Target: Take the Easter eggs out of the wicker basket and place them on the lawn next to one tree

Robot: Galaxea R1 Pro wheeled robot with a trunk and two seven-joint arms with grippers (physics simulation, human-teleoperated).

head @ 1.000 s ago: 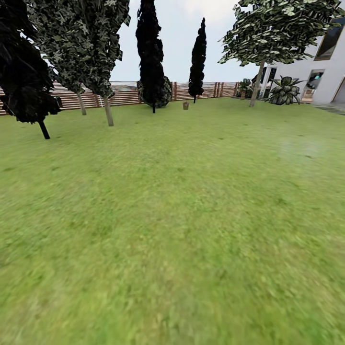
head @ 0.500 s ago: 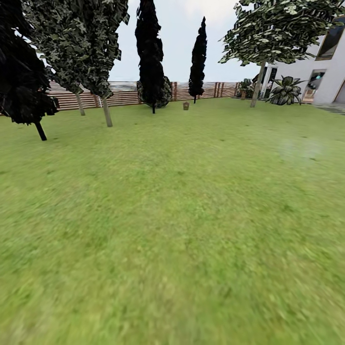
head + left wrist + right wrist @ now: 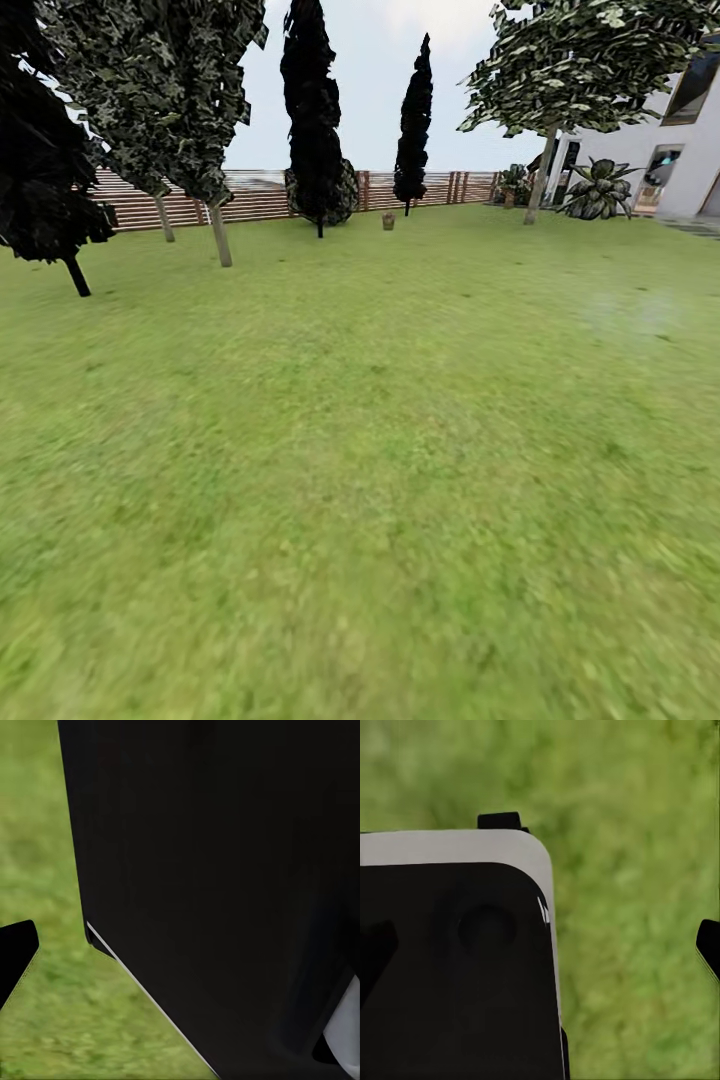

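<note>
Far across the lawn (image 3: pixel 380 430), a tiny brown wicker basket (image 3: pixel 388 220) stands on the grass in front of the slatted fence (image 3: pixel 250 198). It is too small and distant to make out any Easter eggs in it. A leafy tree with a pale bare trunk (image 3: pixel 541 178) grows at the far right by the white house. My left gripper (image 3: pixel 180 956) hangs over grass beside my dark body; one black fingertip (image 3: pixel 15 956) sits at the frame's edge. My right gripper (image 3: pixel 540 945) shows two fingertips, one at each side edge, and nothing is held.
Two pale-trunked trees (image 3: pixel 220 232) and a dark one (image 3: pixel 75 272) stand at the left. Dark columnar trees (image 3: pixel 318 120) rise by the fence. A palm-like plant (image 3: pixel 598 190) and the white house (image 3: pixel 690 150) are at the far right. Open grass stretches ahead.
The whole view has shifted slightly: the left-hand trees slid further left and the grass flowed toward me, so the camera has moved. The basket keeps its place in the picture.
</note>
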